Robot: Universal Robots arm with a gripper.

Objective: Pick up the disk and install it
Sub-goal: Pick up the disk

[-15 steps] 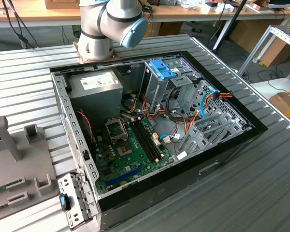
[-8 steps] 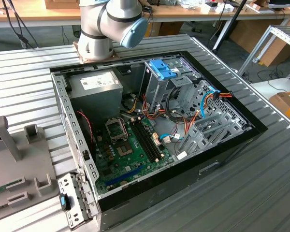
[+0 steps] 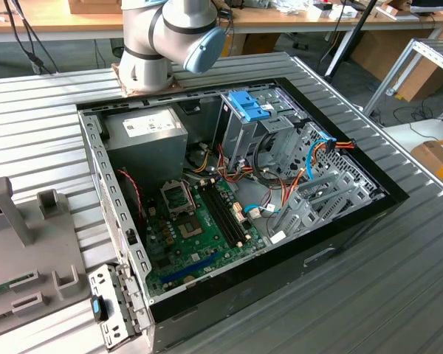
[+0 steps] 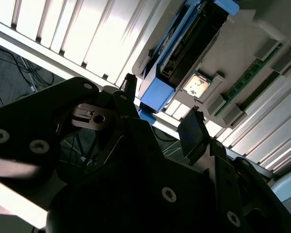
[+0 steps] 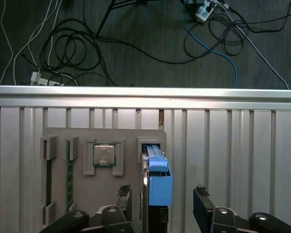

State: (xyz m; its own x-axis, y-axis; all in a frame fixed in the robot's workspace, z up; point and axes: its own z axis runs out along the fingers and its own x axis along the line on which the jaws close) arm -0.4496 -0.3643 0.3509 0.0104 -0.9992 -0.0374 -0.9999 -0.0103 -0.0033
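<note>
The claw (image 5: 162,190) has its two dark fingers (image 5: 201,201) spread apart, one on each side of the disk (image 5: 159,182), with a gap showing on either side so that neither finger touches it. The disk stands on edge in a slot of a grey holder (image 5: 128,136), its blue rail and blue end tab facing the camera in the first wrist view and its dark body between the rails. In the second wrist view the claw (image 4: 163,97) again straddles the disk (image 4: 186,41), whose blue end lies between the fingertips. Beside the disk on the same holder sits a square chip (image 5: 105,156) in its own frame, and beyond that a green memory stick (image 5: 68,170) stands in a narrow slot. The holder lies on a ribbed metal table (image 5: 233,145), near the table's edge; past that edge is a dark floor (image 5: 150,53) strewn with loose cables. In the exterior view the grey holder (image 3: 52,251) is at the exterior view's left, just beside an opened computer case (image 3: 280,265) lying flat on the table. Inside the case are a green circuit board (image 3: 199,236), a grey power box (image 3: 148,129) and a light-blue latch plate (image 3: 249,105) on the metal drive cage. The arm's base (image 3: 166,37) rises behind the case.
</note>
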